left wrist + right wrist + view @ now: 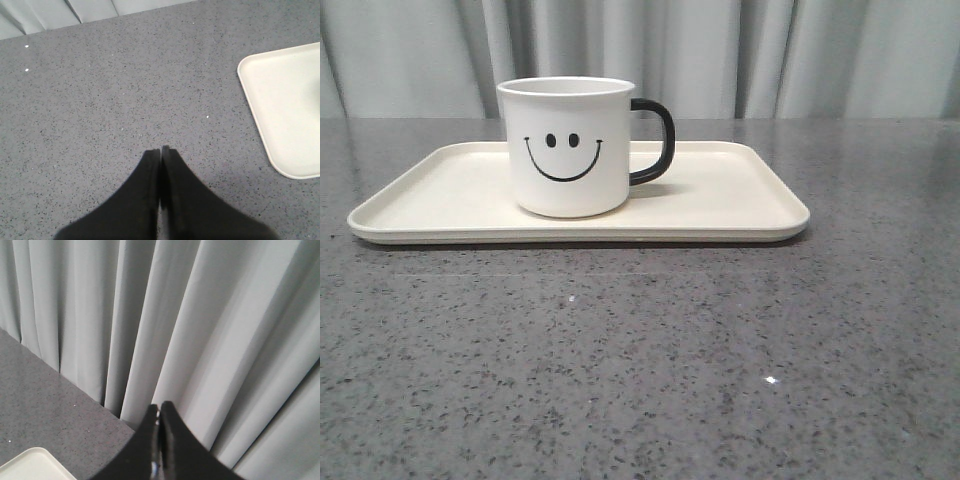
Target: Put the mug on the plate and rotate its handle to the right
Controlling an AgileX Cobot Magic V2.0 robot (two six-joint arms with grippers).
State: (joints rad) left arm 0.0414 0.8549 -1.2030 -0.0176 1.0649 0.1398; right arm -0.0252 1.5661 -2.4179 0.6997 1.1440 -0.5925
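While the mug (568, 146) sat upright on the plate (740, 205), left of the plate's centre, its smiley faced the front camera and the handle (658, 141) pointed right. Plate lay flat on the grey speckled table (640, 360). Left gripper (160, 148) hung over bare table with fingers pressed together, holding nothing, plate corner off to one side. Right gripper (159, 407) was likewise closed and empty, aimed at the curtain (200, 315).
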